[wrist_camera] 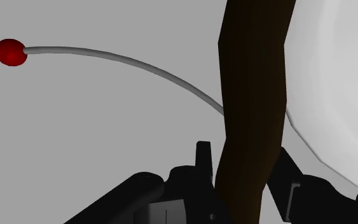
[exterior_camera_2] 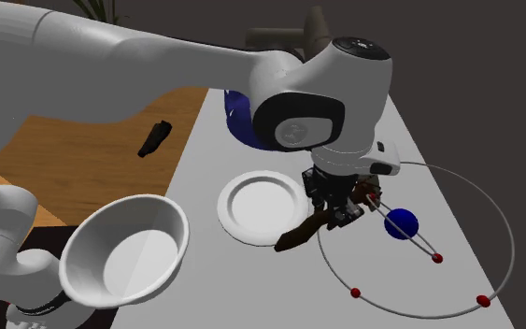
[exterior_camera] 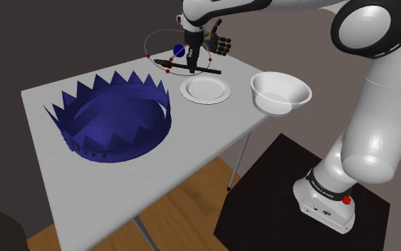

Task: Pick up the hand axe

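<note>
Grey table (exterior_camera: 200, 132) carries a blue spiked crown (exterior_camera: 113, 128) and white plate (exterior_camera: 205, 89).

Domestic room: wooden floor (exterior_camera: 188, 203), white table (exterior_camera: 191, 135).

Here's a pale grey counter (exterior_camera: 49, 142) on thin metal legs (exterior_camera: 238, 162), standing over a warm wooden plank floor (exterior_camera: 188, 203). Behind it runs a flat, dull brown-grey wall (exterior_camera: 63, 36), evenly lit, with only soft shadows. In the second exterior view, that wooden floor fills the left side. Green plant leaves (exterior_camera_2: 102, 9) poke in at the top edge, and a dark piece of furniture (exterior_camera_2: 293, 35) sits beyond the counter's far end; what it is, hard to tell.
</note>
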Available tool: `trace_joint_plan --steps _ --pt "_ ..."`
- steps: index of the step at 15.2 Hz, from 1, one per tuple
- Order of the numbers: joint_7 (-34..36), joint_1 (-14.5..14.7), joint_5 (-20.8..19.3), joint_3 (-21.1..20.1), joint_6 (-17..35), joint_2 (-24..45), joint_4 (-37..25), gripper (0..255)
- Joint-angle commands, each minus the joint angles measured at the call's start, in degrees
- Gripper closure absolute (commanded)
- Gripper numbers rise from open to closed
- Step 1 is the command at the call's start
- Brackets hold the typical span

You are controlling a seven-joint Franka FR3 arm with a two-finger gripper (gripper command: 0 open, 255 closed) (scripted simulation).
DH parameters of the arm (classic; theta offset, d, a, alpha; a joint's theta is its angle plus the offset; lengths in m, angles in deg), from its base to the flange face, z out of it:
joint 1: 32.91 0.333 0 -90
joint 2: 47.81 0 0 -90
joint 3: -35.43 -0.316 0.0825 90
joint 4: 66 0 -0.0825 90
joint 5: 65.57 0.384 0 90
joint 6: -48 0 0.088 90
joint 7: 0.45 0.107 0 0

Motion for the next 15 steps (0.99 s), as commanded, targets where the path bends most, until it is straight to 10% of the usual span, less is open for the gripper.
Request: trace_joint_plan --steps 1,15 --pt "-0.1 0.0 0.0 0.0 -1.3 0.0 -1.3 255" --pt "-0.3 0.0 0.1 0.0 -10.9 0.6 -11.5 255"
